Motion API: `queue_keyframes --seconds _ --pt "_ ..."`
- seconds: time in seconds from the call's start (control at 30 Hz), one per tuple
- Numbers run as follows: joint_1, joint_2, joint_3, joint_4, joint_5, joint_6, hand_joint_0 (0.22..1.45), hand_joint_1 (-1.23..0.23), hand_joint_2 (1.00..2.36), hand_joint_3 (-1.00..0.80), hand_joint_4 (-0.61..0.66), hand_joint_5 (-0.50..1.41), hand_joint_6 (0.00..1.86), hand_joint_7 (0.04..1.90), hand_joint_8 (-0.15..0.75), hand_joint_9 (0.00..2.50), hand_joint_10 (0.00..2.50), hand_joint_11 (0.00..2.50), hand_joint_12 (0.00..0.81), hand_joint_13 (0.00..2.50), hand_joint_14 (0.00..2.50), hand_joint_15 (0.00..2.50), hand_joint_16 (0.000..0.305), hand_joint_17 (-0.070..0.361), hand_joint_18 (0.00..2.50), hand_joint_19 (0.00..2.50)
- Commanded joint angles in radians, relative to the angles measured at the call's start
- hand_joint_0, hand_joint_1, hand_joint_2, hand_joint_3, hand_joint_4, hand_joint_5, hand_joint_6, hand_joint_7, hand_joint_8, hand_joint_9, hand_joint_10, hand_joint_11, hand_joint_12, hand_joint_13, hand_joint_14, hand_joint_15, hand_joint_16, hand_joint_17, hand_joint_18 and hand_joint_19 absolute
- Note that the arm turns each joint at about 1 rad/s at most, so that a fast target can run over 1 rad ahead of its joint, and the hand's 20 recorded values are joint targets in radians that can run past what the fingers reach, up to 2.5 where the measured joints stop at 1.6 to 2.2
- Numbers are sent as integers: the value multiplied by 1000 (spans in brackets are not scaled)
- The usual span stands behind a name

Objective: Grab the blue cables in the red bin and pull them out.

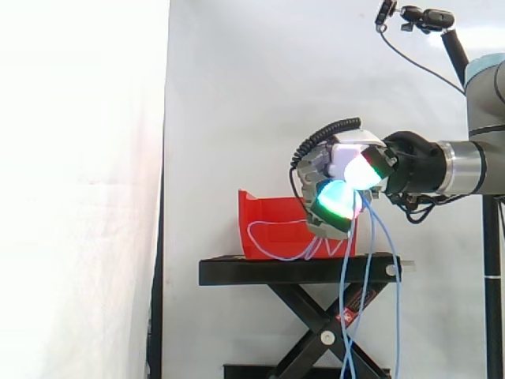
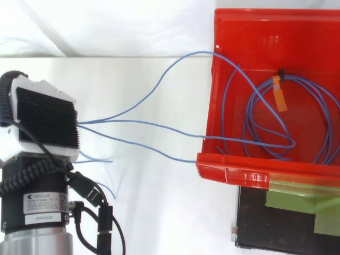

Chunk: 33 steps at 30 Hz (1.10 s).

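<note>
The hand [image 1: 351, 155] is positioned at 2 o'clock from the red bin [image 1: 272, 215], above the black stand [image 1: 300, 271], with its fingers [image 1: 339, 199] curled closed around the blue cables [image 1: 369, 260]. From the grasp, several strands hang toward 6 o'clock past the stand's edge, and one loop runs toward 8 o'clock into the bin. In the top view, three strands span toward 3 o'clock from the hand to the bin, where the remaining length lies coiled, with an orange tag [image 2: 280, 97] at the coil's 12 o'clock.
</note>
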Motion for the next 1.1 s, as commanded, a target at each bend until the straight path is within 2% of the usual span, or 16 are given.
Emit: queue_keyframes --seconds 0.0,0.1,0.37,1.07 --pt "2 0 0 -2 0 -2 989 -1085 1010 -750 120 800 1227 308 305 1104 1301 1262 357 980 2500 668 43 97 1186 1136" --pt "2 0 0 -5 0 -3 990 -1084 1010 -749 122 803 1215 318 307 1111 1149 1326 350 979 2500 663 44 99 1205 1102" --pt "5 0 0 -6 0 -8 995 -1083 1010 -757 128 813 1194 326 310 1119 1041 1366 359 989 2500 663 45 101 1223 1054" --pt "5 0 0 -6 3 -9 998 -1084 1011 -732 129 815 1200 324 315 1130 947 1381 365 984 2500 652 45 101 1214 1005"
